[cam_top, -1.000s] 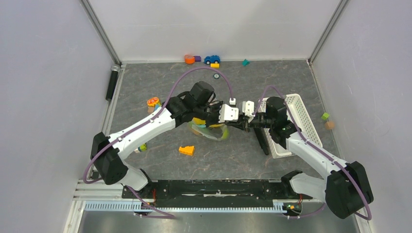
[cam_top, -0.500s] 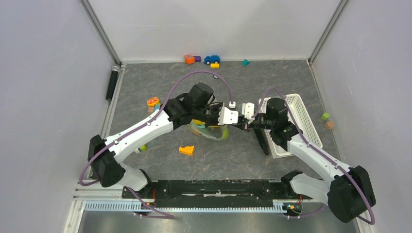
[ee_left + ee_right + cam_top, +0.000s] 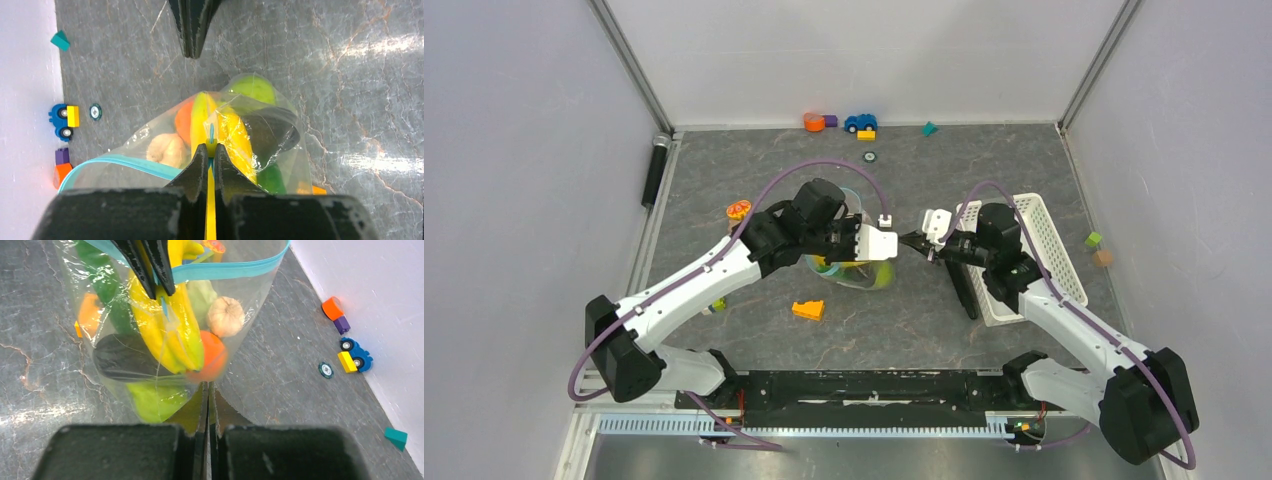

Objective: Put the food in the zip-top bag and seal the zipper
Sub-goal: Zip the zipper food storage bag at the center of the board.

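Observation:
The clear zip-top bag [image 3: 852, 272] hangs from my left gripper [image 3: 876, 252], which is shut on the teal zipper [image 3: 125, 165] at a small yellow tab. The food [image 3: 220, 130] is inside the bag: a yellow banana, an orange ball, a pale bulb, green pieces and a dark piece. It also shows in the right wrist view [image 3: 175, 335]. My right gripper [image 3: 908, 241] is shut and empty, just right of the bag and apart from it. In the right wrist view, the right gripper [image 3: 208, 385] points at the bag's lower part [image 3: 150, 400].
An orange stepped wedge [image 3: 808, 310] lies near the bag. A white slotted basket [image 3: 1049, 240] stands at the right with a black bar [image 3: 965, 292] beside it. A toy car [image 3: 860, 122] and blocks lie at the back wall. A small orange toy [image 3: 739, 210] lies at the left.
My left gripper has moved left with the bag. My right gripper has stayed nearly where it was, so a gap has opened between the two.

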Robot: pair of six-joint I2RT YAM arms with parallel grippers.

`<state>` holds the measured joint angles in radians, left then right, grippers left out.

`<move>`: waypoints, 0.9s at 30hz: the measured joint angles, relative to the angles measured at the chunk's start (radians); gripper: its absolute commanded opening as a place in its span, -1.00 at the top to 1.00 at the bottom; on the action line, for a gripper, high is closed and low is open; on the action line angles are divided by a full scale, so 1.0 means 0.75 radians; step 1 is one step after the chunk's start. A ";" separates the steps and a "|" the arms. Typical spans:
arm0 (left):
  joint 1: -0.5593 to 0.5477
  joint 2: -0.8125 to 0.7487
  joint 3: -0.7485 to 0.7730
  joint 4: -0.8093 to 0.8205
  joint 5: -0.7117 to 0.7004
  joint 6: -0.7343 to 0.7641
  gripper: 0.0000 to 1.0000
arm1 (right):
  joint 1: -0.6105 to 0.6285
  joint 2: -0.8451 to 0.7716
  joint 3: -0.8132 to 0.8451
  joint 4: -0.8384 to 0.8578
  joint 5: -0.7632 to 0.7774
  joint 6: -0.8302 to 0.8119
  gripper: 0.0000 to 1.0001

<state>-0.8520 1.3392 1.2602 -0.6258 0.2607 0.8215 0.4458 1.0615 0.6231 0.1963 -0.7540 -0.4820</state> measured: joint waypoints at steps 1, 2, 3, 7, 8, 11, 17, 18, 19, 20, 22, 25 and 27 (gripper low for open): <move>-0.001 -0.002 -0.005 -0.006 -0.009 0.000 0.96 | 0.000 0.000 0.000 -0.004 0.010 -0.004 1.00; -0.001 -0.002 -0.008 -0.011 -0.018 0.000 0.96 | 0.000 0.000 0.000 -0.006 0.019 -0.006 1.00; -0.001 -0.002 -0.011 -0.018 -0.027 0.000 0.96 | 0.000 0.001 0.000 -0.007 0.023 -0.007 1.00; -0.001 -0.003 -0.017 -0.031 -0.025 -0.001 0.96 | 0.000 0.013 0.002 -0.025 0.001 -0.020 0.53; -0.001 -0.005 -0.017 -0.031 -0.019 -0.001 0.96 | 0.000 0.026 0.003 -0.035 -0.021 -0.021 0.33; -0.001 -0.021 -0.021 -0.014 0.016 -0.004 0.96 | 0.001 0.083 0.013 -0.058 -0.103 -0.003 -0.01; -0.001 -0.053 -0.026 0.042 0.090 -0.017 0.96 | 0.073 0.132 0.011 0.102 -0.174 0.101 -0.27; -0.001 -0.053 -0.026 0.048 0.099 -0.021 0.96 | 0.096 0.133 0.010 0.141 -0.174 0.119 -0.27; -0.001 -0.053 -0.026 0.053 0.106 -0.024 0.96 | 0.117 0.135 0.010 0.179 -0.174 0.137 -0.27; -0.001 -0.053 -0.026 0.055 0.109 -0.027 0.96 | 0.136 0.140 0.010 0.210 -0.171 0.156 -0.27; -0.001 -0.053 -0.026 0.062 0.111 -0.028 0.96 | 0.165 0.152 0.010 0.255 -0.159 0.183 -0.12; -0.001 -0.054 -0.031 0.069 0.112 -0.030 0.96 | 0.171 0.166 0.010 0.286 -0.129 0.207 0.41; -0.001 -0.060 -0.036 0.071 0.113 -0.030 0.96 | 0.171 0.178 0.010 0.297 -0.109 0.223 0.93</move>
<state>-0.8524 1.2942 1.2331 -0.5728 0.3458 0.7994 0.5743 1.1946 0.6308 0.4187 -0.8360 -0.3145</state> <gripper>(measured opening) 0.046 0.347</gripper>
